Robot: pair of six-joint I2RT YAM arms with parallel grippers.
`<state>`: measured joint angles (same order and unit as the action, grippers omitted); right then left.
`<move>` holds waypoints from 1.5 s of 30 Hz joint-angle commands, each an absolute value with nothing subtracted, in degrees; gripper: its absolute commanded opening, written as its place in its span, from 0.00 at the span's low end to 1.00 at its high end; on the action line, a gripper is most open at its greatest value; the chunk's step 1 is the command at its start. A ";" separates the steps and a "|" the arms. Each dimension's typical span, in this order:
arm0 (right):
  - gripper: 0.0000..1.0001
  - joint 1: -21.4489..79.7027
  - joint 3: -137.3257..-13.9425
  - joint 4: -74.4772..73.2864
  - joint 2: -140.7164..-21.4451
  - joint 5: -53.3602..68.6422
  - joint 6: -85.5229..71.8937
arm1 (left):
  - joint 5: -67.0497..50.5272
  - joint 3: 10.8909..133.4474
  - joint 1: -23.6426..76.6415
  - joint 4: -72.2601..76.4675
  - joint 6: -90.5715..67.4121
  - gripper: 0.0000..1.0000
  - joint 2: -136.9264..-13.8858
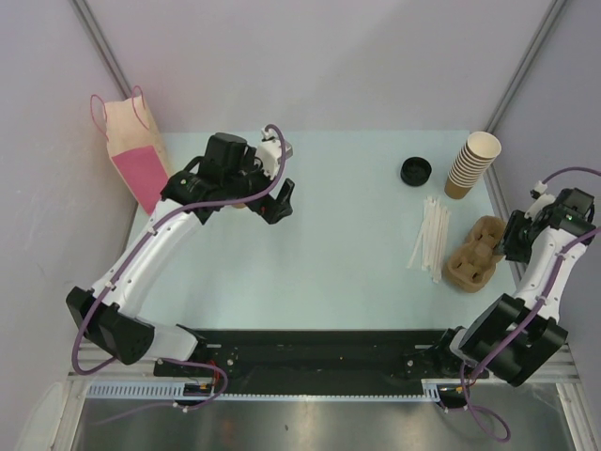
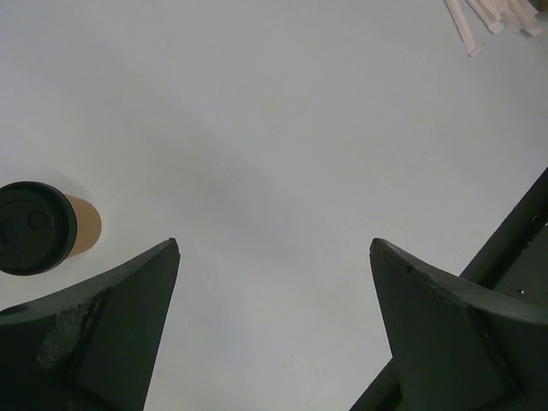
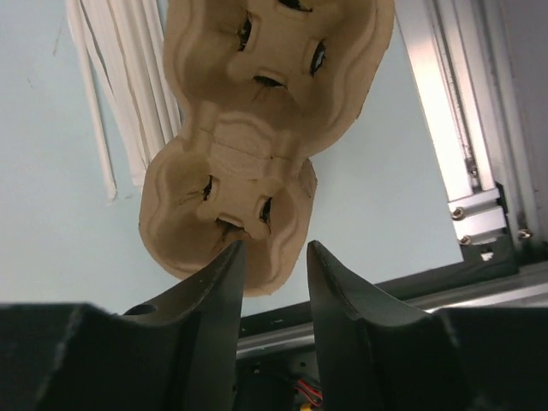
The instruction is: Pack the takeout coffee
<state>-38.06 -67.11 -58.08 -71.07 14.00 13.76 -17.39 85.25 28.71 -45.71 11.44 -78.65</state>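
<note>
Left jaws: wide apart, nothing between them, hanging over the surface [image 2: 300, 128]. Coffee [image 2: 34, 227]: upright on the surface, black lid on, just outside one left finger [image 2: 111, 334] and apart from it.

Right jaws: a little apart, tips in the air above the carrier [image 3: 257, 103]. The rim shows in the gap; the jaws do not pinch it. Straws [image 3: 128, 77] lie just beside the carrier.

Top view: bag [image 1: 131, 141] stands at the far left corner. Cup stack [image 1: 472, 162] and loose lid [image 1: 416, 171] sit at far right.
</note>
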 commanded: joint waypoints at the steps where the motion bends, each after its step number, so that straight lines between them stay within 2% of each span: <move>1: 0.37 -38.85 -62.94 -50.20 -72.33 15.73 8.62 | -18.54 86.92 28.92 -45.88 10.81 0.98 -78.57; 7: 0.35 -38.94 -59.07 -45.88 -72.42 13.98 7.91 | -18.37 87.01 28.92 -46.05 10.81 0.98 -78.75; 23: 0.35 -40.08 -57.92 -43.86 -76.02 15.29 9.40 | -18.28 87.19 28.92 -45.97 10.72 0.98 -79.28; 38: 0.21 -40.08 -57.39 -43.86 -77.61 17.31 9.23 | -18.02 87.28 28.92 -45.88 10.63 0.98 -79.80; 45: 0.20 -40.08 -57.39 -44.38 -74.54 17.23 10.37 | -17.93 87.28 28.92 -45.88 10.55 0.98 -79.80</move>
